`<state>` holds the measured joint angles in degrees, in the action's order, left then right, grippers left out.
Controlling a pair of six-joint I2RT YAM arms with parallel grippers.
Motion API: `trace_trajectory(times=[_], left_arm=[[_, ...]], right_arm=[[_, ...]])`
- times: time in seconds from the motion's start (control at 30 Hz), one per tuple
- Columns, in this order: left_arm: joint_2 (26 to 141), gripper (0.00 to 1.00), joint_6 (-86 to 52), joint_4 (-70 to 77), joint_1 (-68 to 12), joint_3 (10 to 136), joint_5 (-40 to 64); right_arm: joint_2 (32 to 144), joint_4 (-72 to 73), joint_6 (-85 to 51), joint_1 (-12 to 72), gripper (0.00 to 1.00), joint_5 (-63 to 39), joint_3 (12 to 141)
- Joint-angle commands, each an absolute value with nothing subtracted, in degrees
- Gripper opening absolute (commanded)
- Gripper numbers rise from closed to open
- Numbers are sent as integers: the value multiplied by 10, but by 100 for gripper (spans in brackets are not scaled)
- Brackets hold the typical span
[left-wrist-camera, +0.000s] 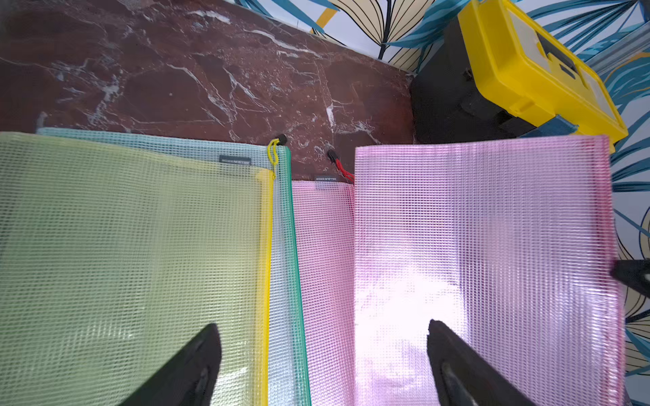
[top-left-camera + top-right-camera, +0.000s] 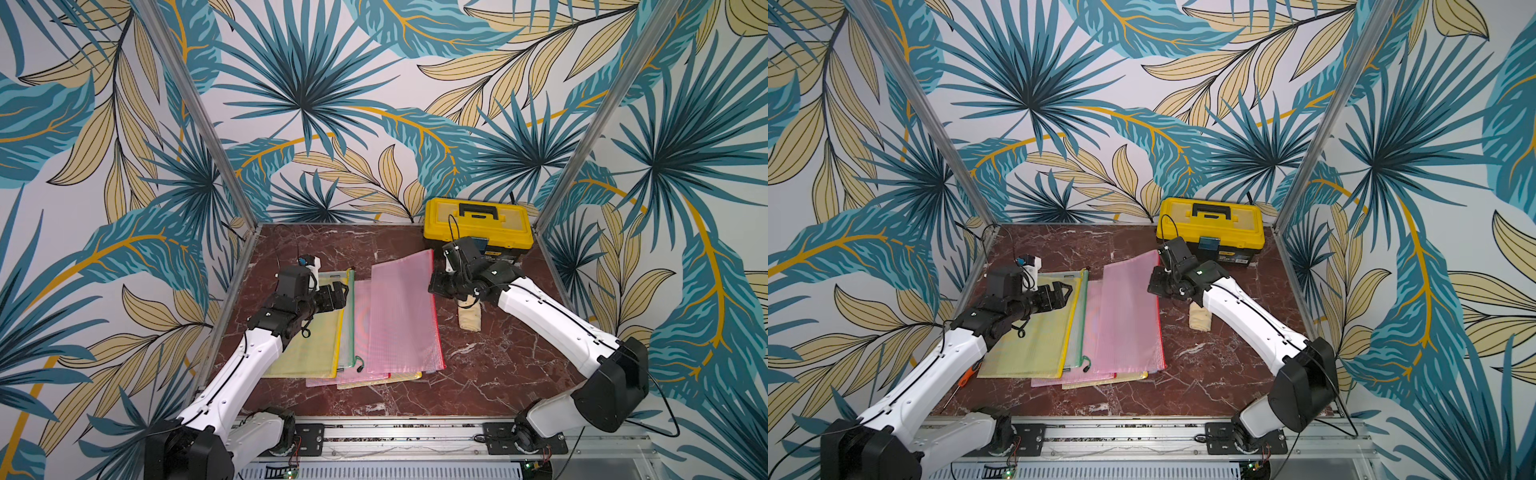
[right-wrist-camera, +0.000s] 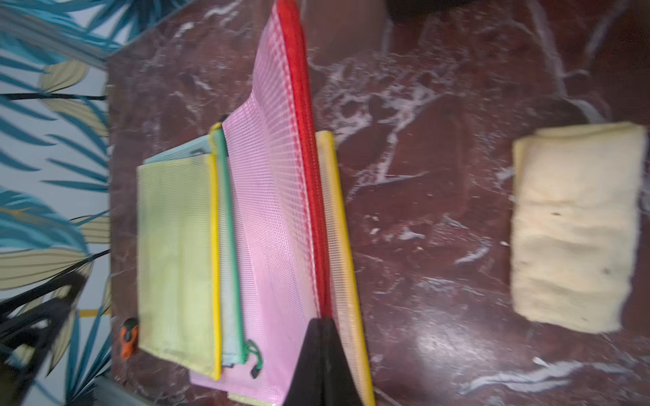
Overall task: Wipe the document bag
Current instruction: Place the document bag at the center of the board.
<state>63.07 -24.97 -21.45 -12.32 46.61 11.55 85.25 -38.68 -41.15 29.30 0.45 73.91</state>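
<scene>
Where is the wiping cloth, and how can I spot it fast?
Find the big yellow toolbox in the back corner of the dark red marble table. Just in front of it, a little way from the pink document bag, lies the cloth. It is small, soft, cream and folded, not flat, shiny mesh like the bag next to it.

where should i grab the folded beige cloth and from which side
Probably from straight above, jaws across the short width of the cloth at its near end. It lies flat, folded long and narrow, and the right arm, whose gripper is shut on the pink bag, covers its far end in both top views.
</scene>
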Motion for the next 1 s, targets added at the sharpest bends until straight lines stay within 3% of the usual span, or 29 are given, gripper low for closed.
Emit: trace_trajectory(times=[0.0,0.27,0.33,0.43,0.5,0.77,0.97], left_arm=[[640,93,-248,-206,-119,473,138],[667,93,-242,-202,-119,483,185],[669,93,-243,-202,-120,484,191],[670,93,-243,-202,-120,483,195],[672,93,-243,-202,-120,481,196],[688,93,-243,-202,-120,483,201],[694,93,-240,-202,-120,485,199]], right_arm=[[820,-357,-397,280,0,20,697],[889,-313,-335,273,0,33,685],[902,-327,-330,271,10,61,695],[902,-356,-331,265,42,116,705],[896,-380,-323,259,53,148,712],[863,-408,-292,226,57,203,704],[915,-449,-356,153,61,146,713]])
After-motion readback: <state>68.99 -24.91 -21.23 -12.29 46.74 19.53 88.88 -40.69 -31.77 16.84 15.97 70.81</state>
